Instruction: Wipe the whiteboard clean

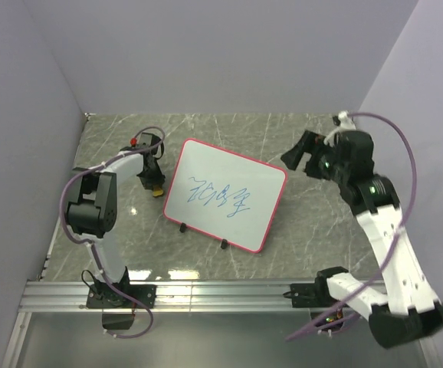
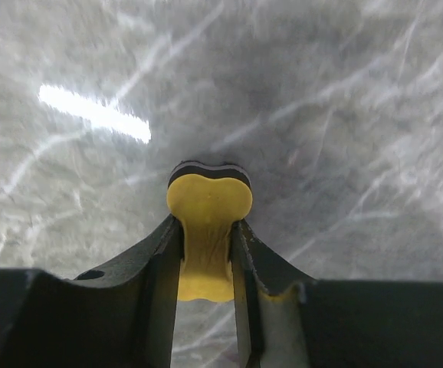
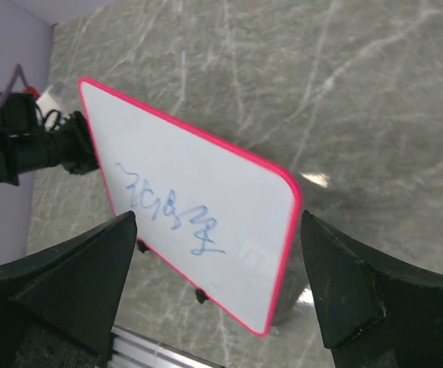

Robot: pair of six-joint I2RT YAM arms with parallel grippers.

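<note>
The whiteboard [image 1: 225, 195] lies in the middle of the table, white with a red-pink rim and small black feet, and blue scribbles [image 1: 220, 196] run across it. Just off its left edge, my left gripper [image 1: 154, 184] points down and is shut on a small yellow-and-black eraser [image 1: 158, 192]. In the left wrist view the eraser [image 2: 208, 207] is squeezed between the jaws of the left gripper [image 2: 208, 230], just above bare table. My right gripper [image 1: 302, 157] hovers open past the board's right corner. Its wrist view looks down on the whiteboard [image 3: 237, 222] between the wide-apart jaws of the right gripper [image 3: 218, 222].
The marble table [image 1: 298, 230] is closed in by purple walls on the left, back and right. A metal rail [image 1: 221, 294] carrying both arm bases runs along the near edge. In the right wrist view the left arm [image 3: 37, 146] sits beside the board's far corner.
</note>
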